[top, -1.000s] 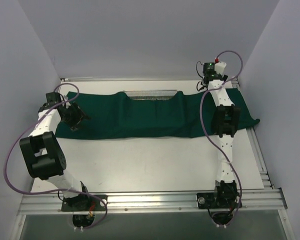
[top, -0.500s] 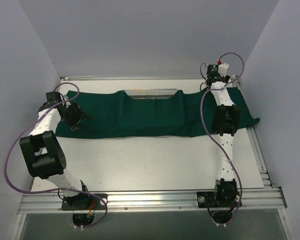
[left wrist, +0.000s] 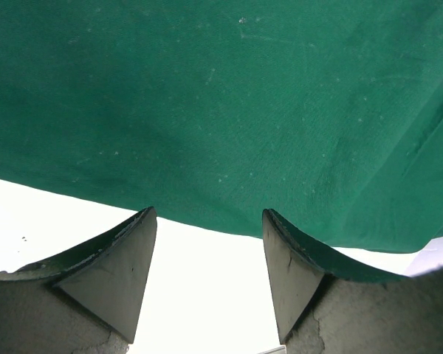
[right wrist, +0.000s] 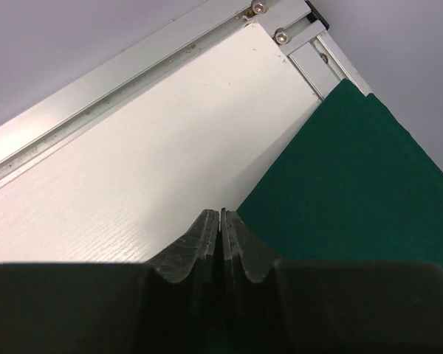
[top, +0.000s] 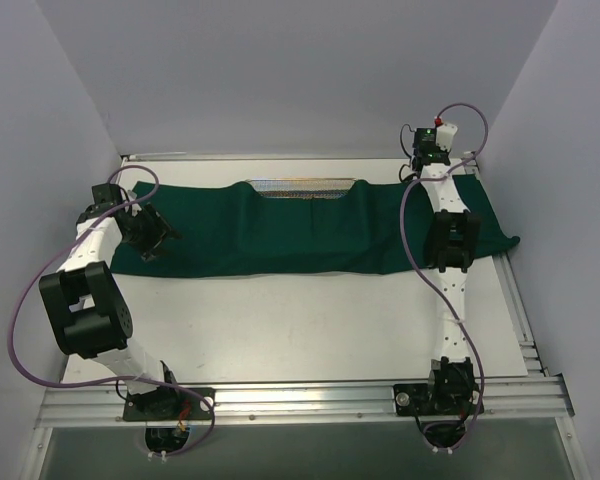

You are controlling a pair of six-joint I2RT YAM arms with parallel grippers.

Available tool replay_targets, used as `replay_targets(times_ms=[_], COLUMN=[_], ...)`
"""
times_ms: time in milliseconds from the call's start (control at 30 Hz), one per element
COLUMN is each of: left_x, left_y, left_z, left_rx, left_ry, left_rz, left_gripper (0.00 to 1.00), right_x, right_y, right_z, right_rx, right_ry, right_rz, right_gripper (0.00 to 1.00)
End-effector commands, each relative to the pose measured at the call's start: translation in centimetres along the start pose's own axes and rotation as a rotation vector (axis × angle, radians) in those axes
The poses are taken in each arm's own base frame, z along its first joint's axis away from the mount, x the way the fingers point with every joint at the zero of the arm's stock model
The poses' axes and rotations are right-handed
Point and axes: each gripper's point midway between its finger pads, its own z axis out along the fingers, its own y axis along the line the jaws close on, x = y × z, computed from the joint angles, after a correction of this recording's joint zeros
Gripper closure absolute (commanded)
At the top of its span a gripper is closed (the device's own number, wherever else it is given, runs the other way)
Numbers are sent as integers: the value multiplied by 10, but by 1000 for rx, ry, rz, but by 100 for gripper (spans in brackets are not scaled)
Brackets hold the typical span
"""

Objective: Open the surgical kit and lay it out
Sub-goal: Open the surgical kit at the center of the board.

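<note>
Green cloth point(top: 280, 235) lies spread, left fingers point(left wrist: 118, 273) parted over one edge, right fingers point(right wrist: 205, 243) pressed together at another.

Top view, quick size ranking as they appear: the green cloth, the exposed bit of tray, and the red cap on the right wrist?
Largest to smallest:
1. cloth, by far the largest.
2. tray strip, only a thin edge shows.
3. red cap, smallest, even though it sits nearer the camera.

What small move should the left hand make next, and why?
Probably ease the left hand forward and close on the edge of the cloth: it is open, with that edge at its fingertips, while the right hand is shut at the far corner.
</note>
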Motion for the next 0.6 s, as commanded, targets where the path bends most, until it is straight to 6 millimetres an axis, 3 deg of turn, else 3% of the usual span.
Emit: replay_targets(times_ms=[0,67,300,333,400,433,467,500,533,567], left_x=[-10,-10,-9,-9,-11,-11,-11,-13,-14,-14], left_y=[-14,-16,-17,-17,-16,-15,-14,-14,-15,-16], left_z=[-8,-9,-15,-16,-19,-21,-22,-24,-25,-24], left_rx=[48,56,55,51,35,29,23,15,15,19], left_ry=[-38,-40,-48,-47,-54,-56,-57,-60,-63,-61], left_rz=[48,51,58,62,67,73,76,75,78,76], left_gripper=[32,32,33,33,32,31,29,26,24,23], right_x=[-46,-46,-54,-65,-66,-82,-67,-66,-81,-75], right_y=[3,1,-7,-8,-18,-23,-30,-35,-43,-48], right_z=[-19,-20,-30,-39,-46,-62,-66,-70,-90,-99], right_rx=[-13,-19,-18,-36,-45,-58,-47,-58,-79,-81], right_ry=[-93,-87,-70,-76,-42,-52,0,21,13,45], right_rz=[48,48,70,112,142,199,195,207,231,241], right_gripper=[94,100,100,100,100,100,100,100,100,100])
